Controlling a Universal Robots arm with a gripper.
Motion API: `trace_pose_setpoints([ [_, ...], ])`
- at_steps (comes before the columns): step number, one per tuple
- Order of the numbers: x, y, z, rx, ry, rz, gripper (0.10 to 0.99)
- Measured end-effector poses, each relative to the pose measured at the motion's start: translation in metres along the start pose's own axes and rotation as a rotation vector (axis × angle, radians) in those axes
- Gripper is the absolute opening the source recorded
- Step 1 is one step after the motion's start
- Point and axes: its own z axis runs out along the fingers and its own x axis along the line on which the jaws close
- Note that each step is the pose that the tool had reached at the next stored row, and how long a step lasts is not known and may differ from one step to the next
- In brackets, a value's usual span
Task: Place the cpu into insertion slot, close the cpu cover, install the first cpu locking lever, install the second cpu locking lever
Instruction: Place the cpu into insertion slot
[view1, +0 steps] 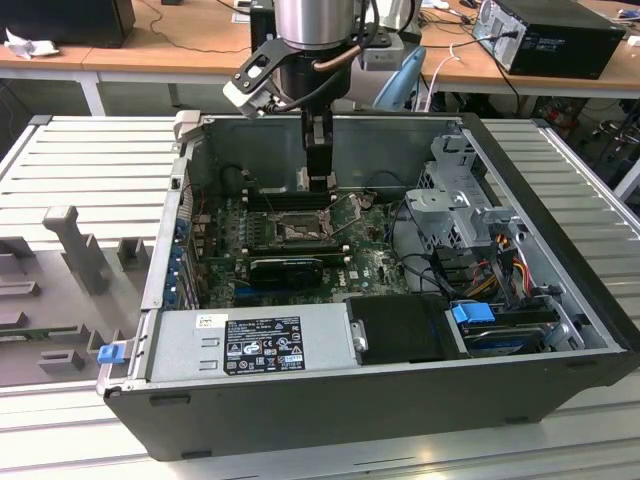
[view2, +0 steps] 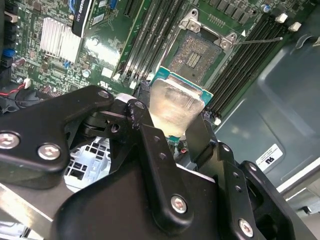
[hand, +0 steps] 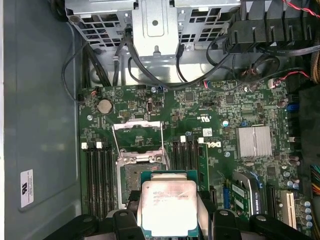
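Chip first: the cpu (view2: 175, 107) is a small flat square with a silvery-grey metal top, dull and smudged, and a thin green edge showing round it. The fingers (view2: 150, 142) pinch it by two opposite edges, so the gripper (view1: 321, 184) carries it flat with the metal top facing the wrist cameras. I see it hanging over the green board (view1: 375, 262), just beside the insertion slot (hand: 131, 172) and not seated in it. In the first wrist view it hides one edge of that slot.

The slot lies open, a dark square bed rimmed with silvery metal, between banks of long black memory slots (hand: 95, 167). The cpu cover (hand: 136, 123) stands swung up off it, a thin silvery frame with a big window. A thin metal lever (view2: 260, 40) juts out from one corner of the slot.

From the exterior view's left comes the ribbed grey tabletop (view1: 80, 160) with grey fixture blocks (view1: 75, 240) on it. Next is the dark computer case (view1: 400, 400), lying on its side and open.

Inside it, again from that left:
- a grey power supply (view1: 250, 345) along the near wall
- a black expansion card (view1: 285, 268) on the board
- a black shroud (view1: 400, 325)
- at the right, a metal drive cage (view1: 460, 205), with a blue tab (view1: 472, 313) and coloured cables (view1: 505, 255) near it
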Motion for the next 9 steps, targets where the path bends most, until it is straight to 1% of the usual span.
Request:
trace_pose_setpoints([
  [6, 0.0003, -0.0004, 0.0048, 0.002, -0.0003, 0.000, 0.529],
  [8, 0.0011, -0.0008, 0.0090, 0.004, -0.0015, 0.000, 0.529],
  [9, 0.0018, -0.0012, 0.0136, 0.005, -0.0030, 0.000, 0.529],
])
